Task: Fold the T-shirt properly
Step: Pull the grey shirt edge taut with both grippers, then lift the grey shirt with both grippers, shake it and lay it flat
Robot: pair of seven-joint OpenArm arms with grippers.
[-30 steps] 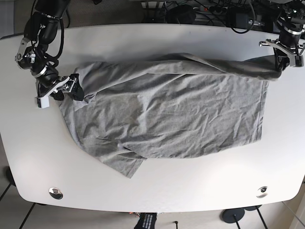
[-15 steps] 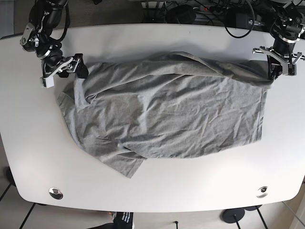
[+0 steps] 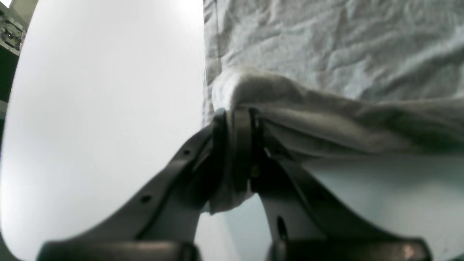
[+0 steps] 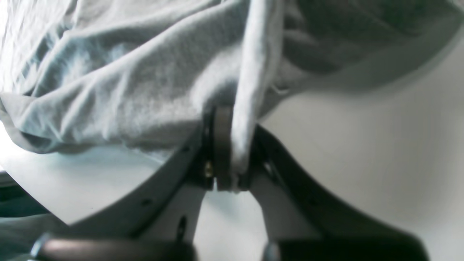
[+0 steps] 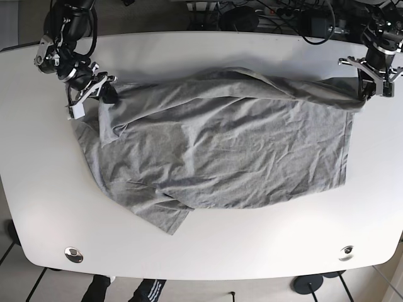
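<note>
A grey T-shirt (image 5: 220,151) lies wrinkled across the white table (image 5: 208,251), its far edge lifted into a raised fold between the two arms. My left gripper (image 5: 365,94), at the right of the base view, is shut on the shirt's far right corner (image 3: 239,108). My right gripper (image 5: 107,93), at the left of the base view, is shut on the shirt's far left corner (image 4: 239,119). Both wrist views show cloth pinched between closed fingers. A folded flap of the shirt (image 5: 167,217) lies at the near left.
Cables and dark equipment (image 5: 264,16) sit behind the table's far edge. Two round metal fittings (image 5: 73,254) (image 5: 346,252) sit near the table's front corners. A person's shoes (image 5: 151,292) show below the front edge.
My right gripper moved down and toward the far edge, closing on the left corner. My left gripper shifted slightly, keeping the far edge stretched.
</note>
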